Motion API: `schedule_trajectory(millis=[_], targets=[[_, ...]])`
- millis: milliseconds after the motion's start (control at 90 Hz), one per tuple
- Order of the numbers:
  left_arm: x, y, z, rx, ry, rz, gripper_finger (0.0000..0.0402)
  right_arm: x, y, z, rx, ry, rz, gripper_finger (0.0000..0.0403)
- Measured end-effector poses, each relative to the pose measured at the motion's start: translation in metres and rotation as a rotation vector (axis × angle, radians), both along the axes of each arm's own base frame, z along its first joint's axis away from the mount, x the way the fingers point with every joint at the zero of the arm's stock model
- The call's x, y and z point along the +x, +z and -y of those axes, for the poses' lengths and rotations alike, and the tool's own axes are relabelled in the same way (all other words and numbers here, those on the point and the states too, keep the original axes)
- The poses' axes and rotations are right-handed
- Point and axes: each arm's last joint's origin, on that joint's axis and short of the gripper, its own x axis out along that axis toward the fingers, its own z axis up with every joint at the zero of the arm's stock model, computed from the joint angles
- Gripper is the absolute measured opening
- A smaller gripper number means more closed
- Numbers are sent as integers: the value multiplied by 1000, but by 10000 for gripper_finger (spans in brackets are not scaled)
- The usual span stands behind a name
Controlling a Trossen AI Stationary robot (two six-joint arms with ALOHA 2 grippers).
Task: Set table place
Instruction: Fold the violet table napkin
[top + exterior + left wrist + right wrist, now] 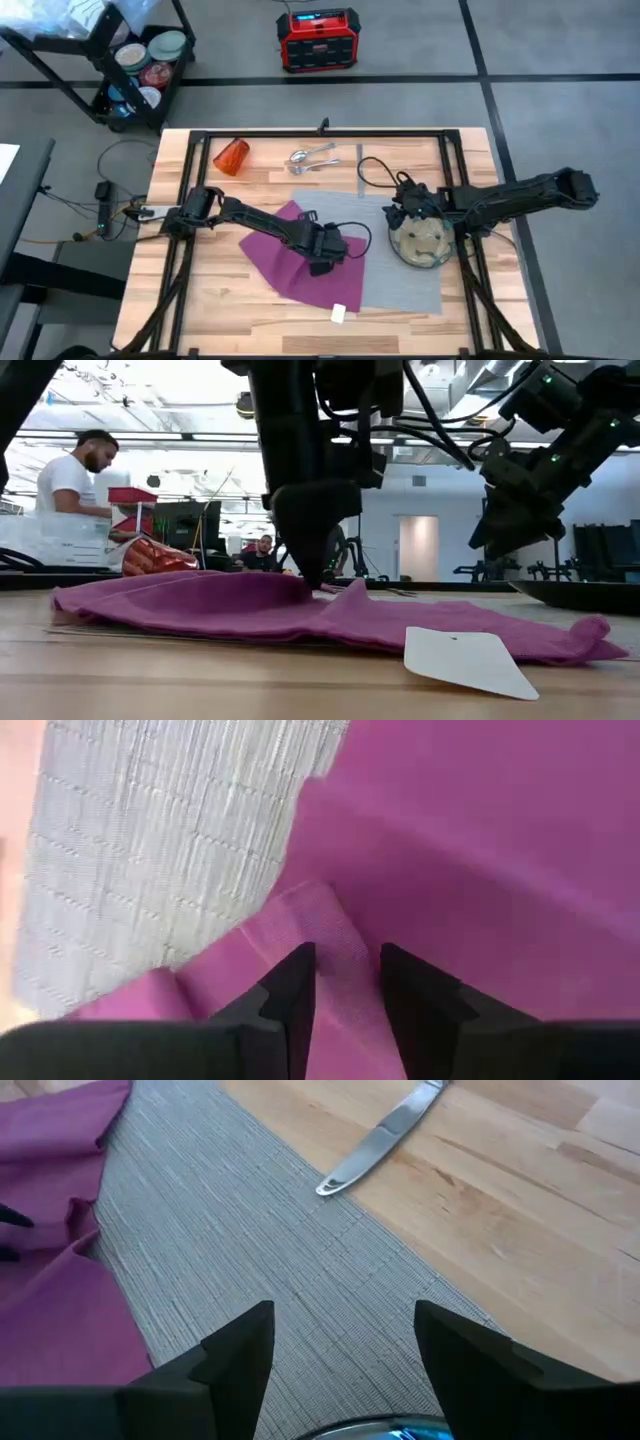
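The magenta napkin [290, 255] lies crumpled, partly on the wooden table [200, 300] and partly on the left side of the grey placemat [395, 285]. My left gripper [325, 248] is down on its right part, shut on a fold. The patterned plate [422, 243] rests on the placemat's right part. My right gripper [408, 208] hovers open just over the plate's far left rim [385, 1430], touching nothing. The orange cup [231, 155] lies on its side at the far left. Beside it lie a fork and spoon [312, 157], and a knife [385, 1135]. My left gripper pinches a raised fold [335, 945] of the napkin between its two fingers [292, 995], near the cloth's right edge. The fingers come from above, pointing down. The rest of the napkin lies slack on the table and placemat, bunched into a low ridge [345, 600] at the fingers.
A white tag [339, 313] lies at the napkin's near corner. A black cable [375, 172] loops over the placemat's far edge. Black rails [320, 132] frame the tabletop. Bare wood lies near the front edge. People sit in the room beyond.
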Motion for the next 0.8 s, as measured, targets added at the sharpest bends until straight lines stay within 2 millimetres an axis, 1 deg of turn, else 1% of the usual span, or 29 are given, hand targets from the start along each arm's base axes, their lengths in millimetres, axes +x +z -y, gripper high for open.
schedule_trajectory(millis=[133,256,344,500,611,733,800], targets=[[-9,1,-10,79,75,-69,95,0,0,0,0,0,0,228],[-8,5,-17,84,154,-52,95,0,0,0,2,-2,1,228],[-3,11,-16,69,185,1,95,0,0,0,2,-2,1,228],[0,15,-15,28,266,57,95,0,0,0,2,-2,1,228],[-1,23,-17,-39,333,91,95,0,0,0,3,-1,1,228],[-4,34,-17,-53,350,122,95,0,0,0,3,-1,7,228],[-5,37,-17,-57,349,128,95,1,1,0,2,-1,11,228]])
